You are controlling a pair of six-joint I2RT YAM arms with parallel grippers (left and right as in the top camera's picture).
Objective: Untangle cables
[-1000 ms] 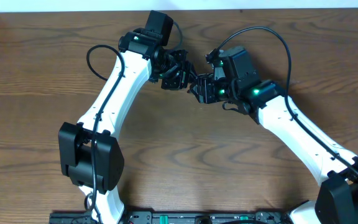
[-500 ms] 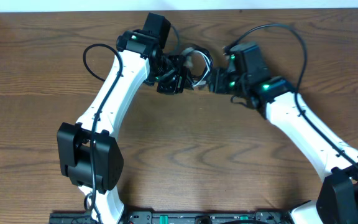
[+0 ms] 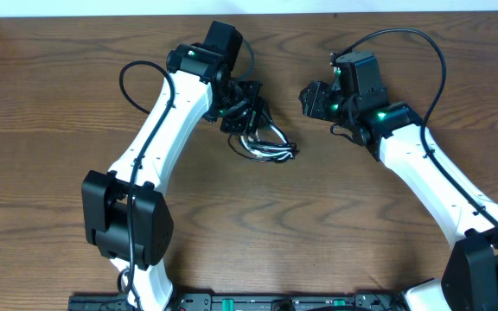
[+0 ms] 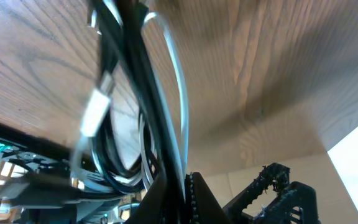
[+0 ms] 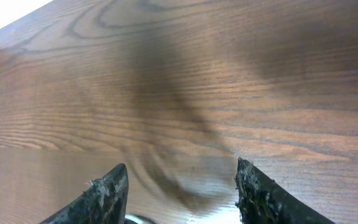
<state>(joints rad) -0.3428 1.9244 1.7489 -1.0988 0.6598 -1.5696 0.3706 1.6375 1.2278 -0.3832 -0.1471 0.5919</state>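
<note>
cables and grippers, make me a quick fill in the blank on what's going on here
1. The left gripper is ___ on the cables.
2. The right gripper stands open and holds ___.
3. One cable in the bundle is black, the other is ___.

Missing words: shut; nothing; white

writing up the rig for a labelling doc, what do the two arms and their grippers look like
The left arm and right arm have white tube links and black joint housings. A black wire loops off each, and green lights glow near the wrists. The left gripper and right gripper are black; the right's fingers look dark, tapered, rough-edged.
</note>
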